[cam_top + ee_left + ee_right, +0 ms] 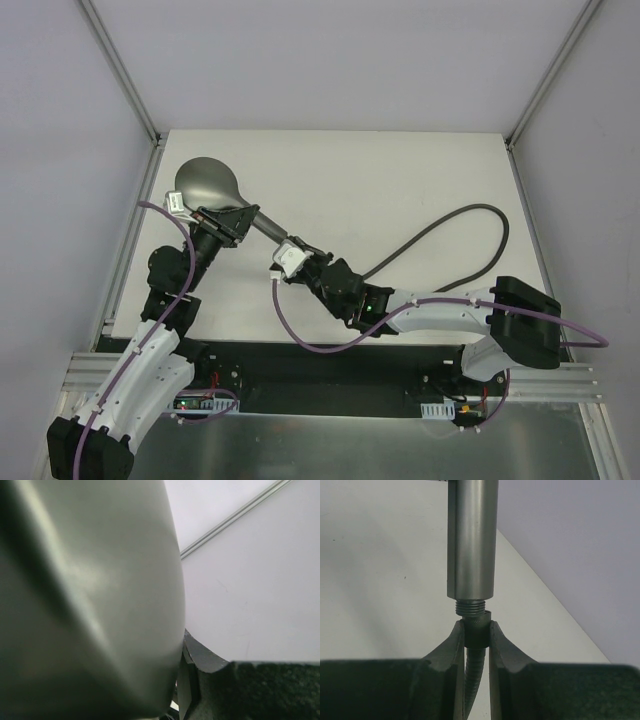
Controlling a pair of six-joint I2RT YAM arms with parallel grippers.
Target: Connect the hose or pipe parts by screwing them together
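A: Where is the shower head [207, 183]?

B: Near the tabletop's [400, 170] far-left corner, lifted, round face toward the left edge. Its handle [265, 228] slants toward the middle.

A: And the left gripper [228, 222]?

B: Clamped on the handle just below the head. In its wrist view the grey head [90, 605] blocks most of the picture.

A: The hose [440, 225]?

B: The right gripper [476, 630] stands narrow, its 2 fingers [451, 645] pinching the hose's dark fitting [476, 632]. The fitting touches the handle's threaded end [471, 607], and the threads show bare above it.

A: What lies around them?

B: The hose arcs toward the right edge, loops and comes back toward the near edge, where the right arm [450, 310] hides its far end. Purple cables [300, 335] hang along both arms. A metal rail [135, 225] borders the left edge.
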